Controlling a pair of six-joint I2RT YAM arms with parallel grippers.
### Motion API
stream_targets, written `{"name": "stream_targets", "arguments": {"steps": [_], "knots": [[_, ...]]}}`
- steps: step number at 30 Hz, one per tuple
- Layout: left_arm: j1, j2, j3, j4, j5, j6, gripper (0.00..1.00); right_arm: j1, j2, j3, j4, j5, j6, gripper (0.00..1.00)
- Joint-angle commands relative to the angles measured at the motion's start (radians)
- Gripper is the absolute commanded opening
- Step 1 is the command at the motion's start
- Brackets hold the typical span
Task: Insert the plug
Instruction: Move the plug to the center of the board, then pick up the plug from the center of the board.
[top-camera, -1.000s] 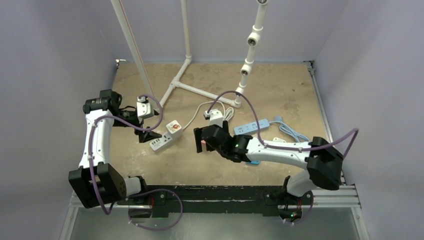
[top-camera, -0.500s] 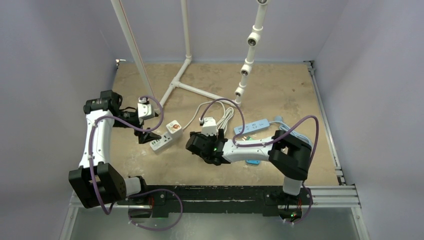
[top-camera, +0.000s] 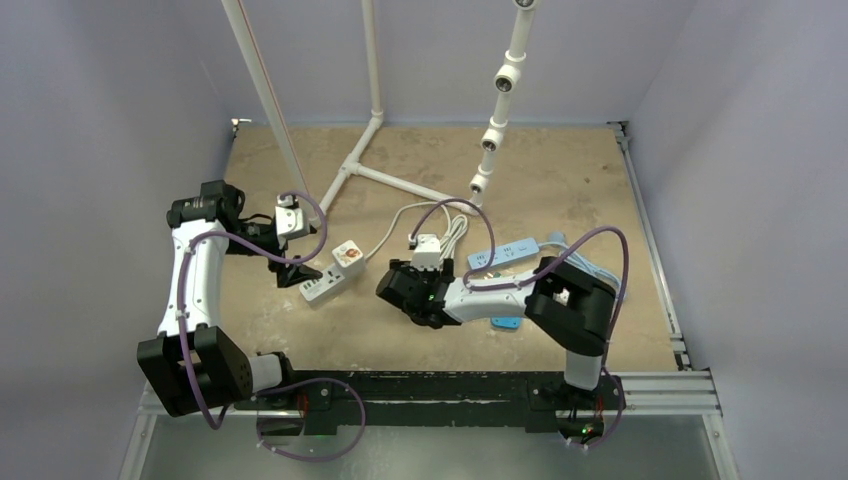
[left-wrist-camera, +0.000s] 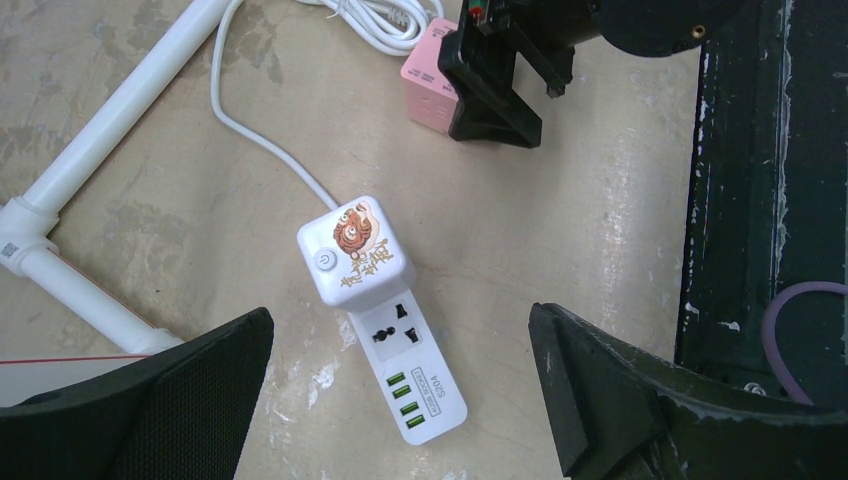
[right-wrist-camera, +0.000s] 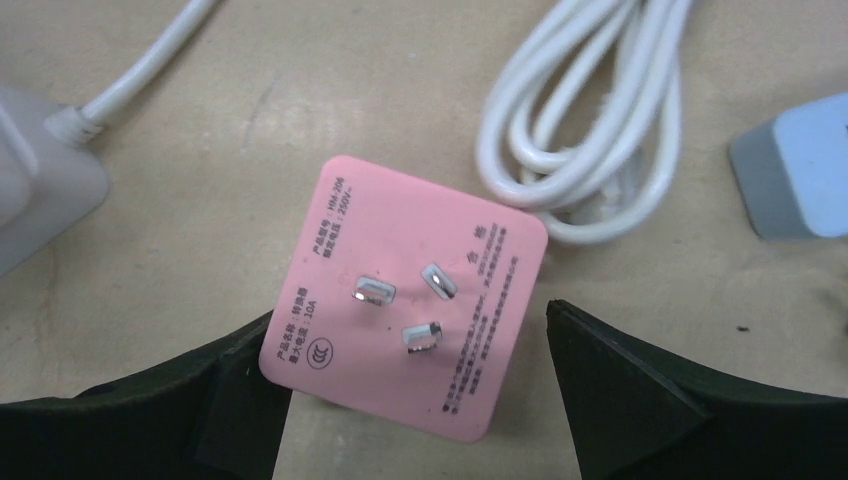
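Note:
A pink plug adaptor (right-wrist-camera: 405, 335) lies on the table with its three prongs up. My right gripper (right-wrist-camera: 412, 405) is open and straddles it; the left finger (right-wrist-camera: 140, 415) is at the plug's edge, the right finger (right-wrist-camera: 680, 400) stands apart. The white power strip (left-wrist-camera: 385, 320) with a cartoon-sticker cube and a free socket lies to the left. My left gripper (left-wrist-camera: 400, 400) is open above its USB end, touching nothing. In the top view the right gripper (top-camera: 405, 290) covers the plug and the left gripper (top-camera: 297, 272) is beside the strip (top-camera: 335, 270).
A coiled white cable (right-wrist-camera: 590, 130) lies just beyond the plug. A blue power strip (top-camera: 503, 253) with its cable lies to the right. A white pipe frame (top-camera: 400, 183) stands at the back. A small blue piece (top-camera: 505, 323) lies under the right arm.
The right arm has folded and its gripper has shifted slightly left, coming down over the pink plug. The left arm has not moved.

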Motion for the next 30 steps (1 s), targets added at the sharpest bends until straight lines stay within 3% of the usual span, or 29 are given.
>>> {"name": "stream_targets", "arguments": {"steps": [1,6,14,21,25,30], "knots": [[-0.003,-0.009,-0.002,-0.018,0.034,0.022,0.99,-0.022,-0.094,-0.067,-0.036,0.090,0.097,0.91],[-0.003,-0.011,-0.002,-0.018,0.036,0.021,0.99,-0.022,-0.157,-0.128,-0.112,0.106,0.152,0.89],[-0.004,-0.016,-0.005,-0.018,0.031,0.018,0.99,-0.021,-0.230,-0.192,-0.099,0.100,0.137,0.88],[-0.003,-0.015,0.000,-0.018,0.023,0.016,0.99,-0.021,-0.196,-0.176,-0.020,0.098,0.047,0.86],[-0.003,-0.013,0.006,-0.018,0.017,0.014,0.99,-0.021,-0.174,-0.176,0.054,0.087,-0.003,0.79],[-0.003,-0.015,0.011,-0.018,0.019,0.011,0.99,-0.021,-0.161,-0.186,0.080,0.076,-0.009,0.57]]}}
